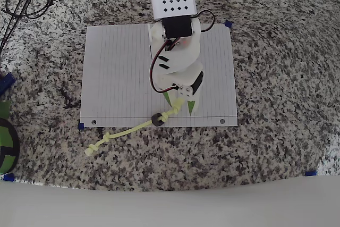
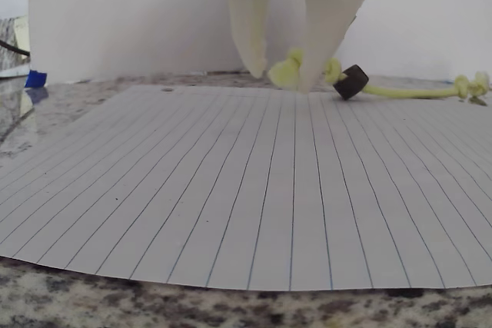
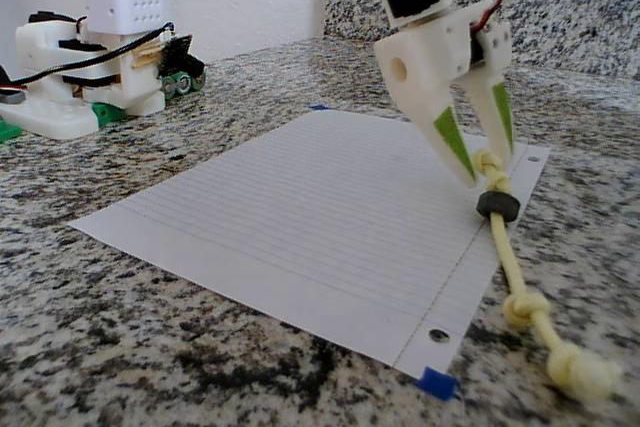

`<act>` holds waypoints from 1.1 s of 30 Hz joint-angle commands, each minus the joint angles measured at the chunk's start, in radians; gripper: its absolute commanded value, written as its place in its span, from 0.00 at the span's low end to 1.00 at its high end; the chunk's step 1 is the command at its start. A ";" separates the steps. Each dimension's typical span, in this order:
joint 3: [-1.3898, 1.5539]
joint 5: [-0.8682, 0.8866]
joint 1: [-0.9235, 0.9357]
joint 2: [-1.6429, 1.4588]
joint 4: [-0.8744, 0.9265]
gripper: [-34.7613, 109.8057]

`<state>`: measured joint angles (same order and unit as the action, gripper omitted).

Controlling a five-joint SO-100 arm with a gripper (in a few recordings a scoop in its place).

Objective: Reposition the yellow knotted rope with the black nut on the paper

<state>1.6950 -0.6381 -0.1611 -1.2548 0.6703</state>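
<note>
The white lined paper (image 1: 122,73) lies flat on the granite counter. The yellow knotted rope (image 1: 125,130) runs from the counter left of the sheet's near edge up onto the paper. The black nut (image 1: 156,120) is threaded on it at that edge. My gripper (image 1: 179,102) points down at the rope's upper end knot (image 2: 284,71). That knot sits between the two fingers, which stand open on either side. The nut (image 2: 351,81) rests just right of the fingers in the wrist view. In the fixed view the gripper (image 3: 488,165) straddles the rope end just above the nut (image 3: 497,205).
Blue tape tabs (image 1: 80,126) mark the paper's corners. Black cables (image 1: 24,3) loop at the far left of the overhead view. A dark round object (image 1: 6,144) sits at the left edge. The arm's base (image 3: 90,77) stands beyond the paper in the fixed view.
</note>
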 commanded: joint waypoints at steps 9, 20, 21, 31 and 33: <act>-0.034 -0.014 0.025 -0.021 -0.028 0.53; -0.034 -0.014 0.037 -0.021 -0.023 0.37; -0.034 -0.015 0.037 -0.021 -0.023 0.30; -0.032 -0.038 0.040 -0.037 -0.018 0.24; -0.031 -0.054 0.041 -0.061 0.002 0.24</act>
<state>1.6950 -0.6673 -0.1243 -1.2548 0.6550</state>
